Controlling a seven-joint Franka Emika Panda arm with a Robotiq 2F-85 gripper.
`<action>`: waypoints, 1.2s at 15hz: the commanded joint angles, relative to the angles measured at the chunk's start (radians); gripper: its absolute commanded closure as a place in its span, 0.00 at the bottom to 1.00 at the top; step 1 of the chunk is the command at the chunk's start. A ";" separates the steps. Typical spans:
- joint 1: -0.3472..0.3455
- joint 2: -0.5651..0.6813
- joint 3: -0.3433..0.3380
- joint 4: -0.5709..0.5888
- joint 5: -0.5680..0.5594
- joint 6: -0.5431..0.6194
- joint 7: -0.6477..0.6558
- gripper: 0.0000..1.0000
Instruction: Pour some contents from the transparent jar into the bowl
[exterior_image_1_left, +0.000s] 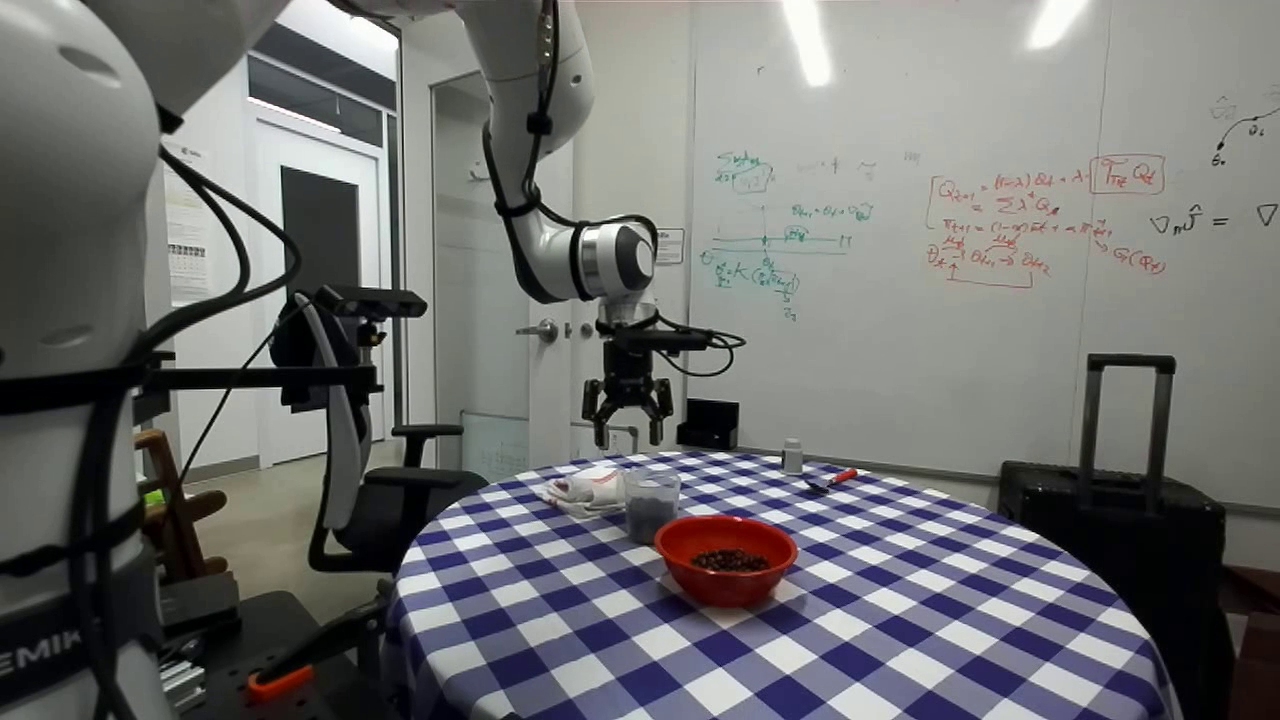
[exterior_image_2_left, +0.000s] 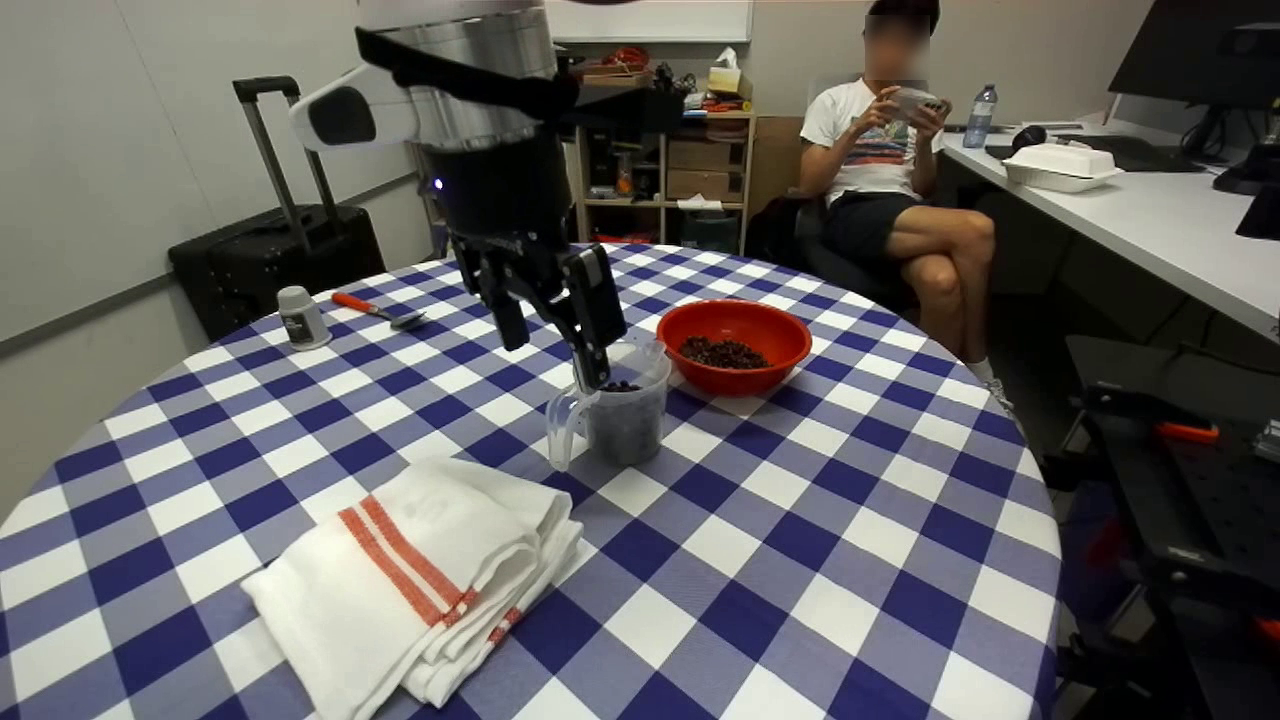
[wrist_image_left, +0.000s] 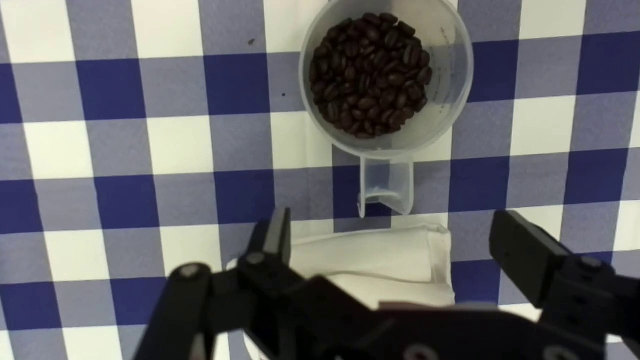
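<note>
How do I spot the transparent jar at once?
Find the checkered tablecloth, then the red bowl on it. Close beside that stands the transparent jar of dark beans. Unlike bowl and folded towel, it is see-through, with a handle.

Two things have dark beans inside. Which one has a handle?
The see-through jar, standing beside the red bowl. A handle sticks out from the jar's side; the bowl shows none.

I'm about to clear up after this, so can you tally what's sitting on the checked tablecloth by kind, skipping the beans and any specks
Open containers: 2 (transparent jar, red bowl)
Folded cloths: 1 (white cloth with red stripes)
Utensils: 1 (red-handled spoon)
Small bottles or shakers: 1 (small bottle or shaker)
Total: 5
</note>
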 joint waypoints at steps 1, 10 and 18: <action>-0.002 0.045 0.011 0.065 0.001 -0.049 -0.031 0.00; 0.000 0.091 0.007 0.090 -0.008 -0.095 -0.046 0.28; 0.005 0.121 0.005 0.126 -0.013 -0.118 -0.054 0.90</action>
